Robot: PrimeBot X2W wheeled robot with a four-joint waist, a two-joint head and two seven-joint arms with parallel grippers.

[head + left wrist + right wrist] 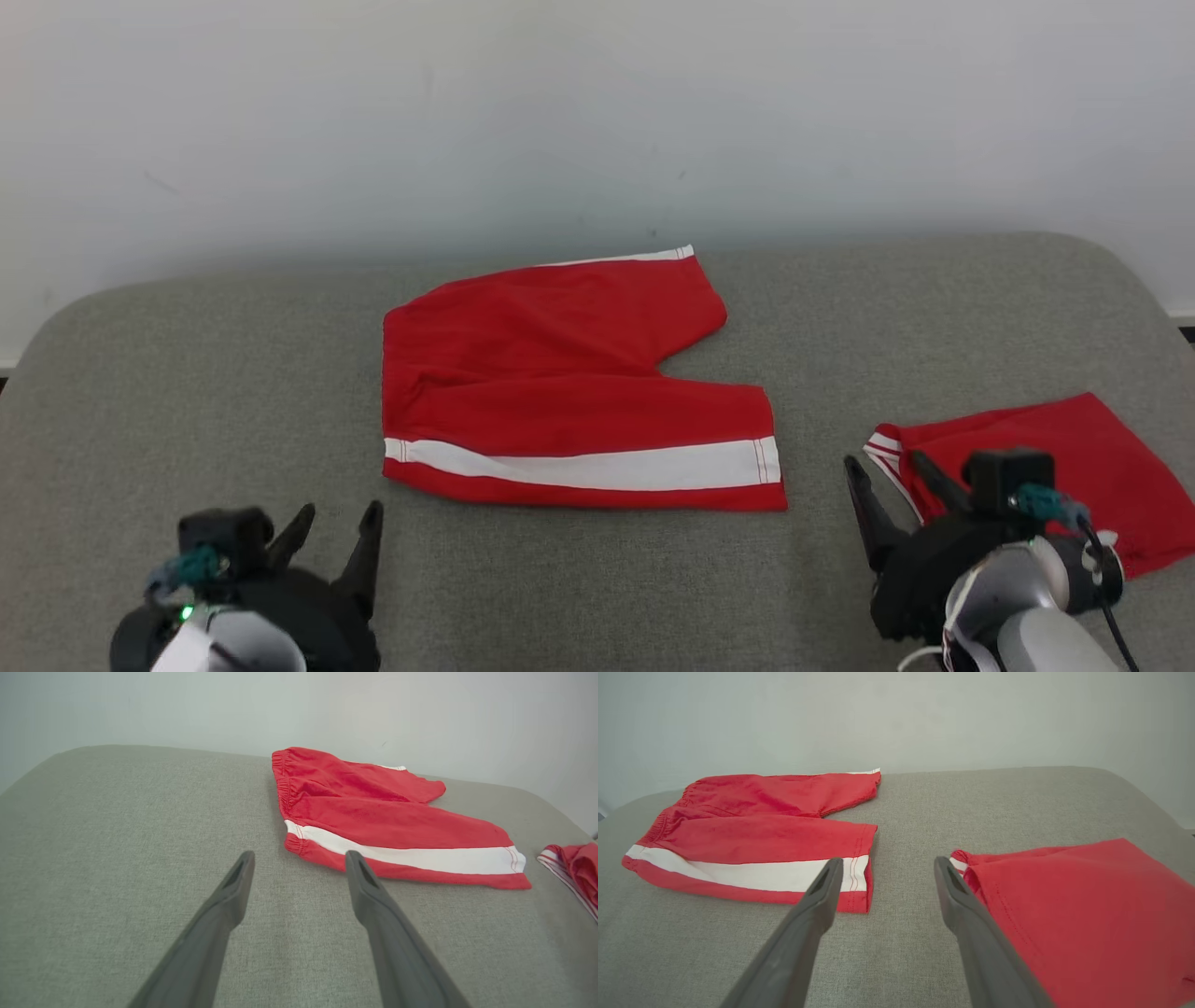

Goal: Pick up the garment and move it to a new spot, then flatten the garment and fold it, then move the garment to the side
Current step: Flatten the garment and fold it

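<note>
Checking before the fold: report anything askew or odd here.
Mostly tidy. The shorts lie flat, but their far leg splays away from the near one. A second red garment sits apart at the right. No damage.

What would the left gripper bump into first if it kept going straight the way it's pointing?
Probably the red shorts: the left gripper points at their near waistband corner, with bare grey cushion in between. It might just slip past that corner; depth is hard to judge.

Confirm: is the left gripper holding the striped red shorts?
No, the left gripper stands open, apart from the striped red shorts.
</note>
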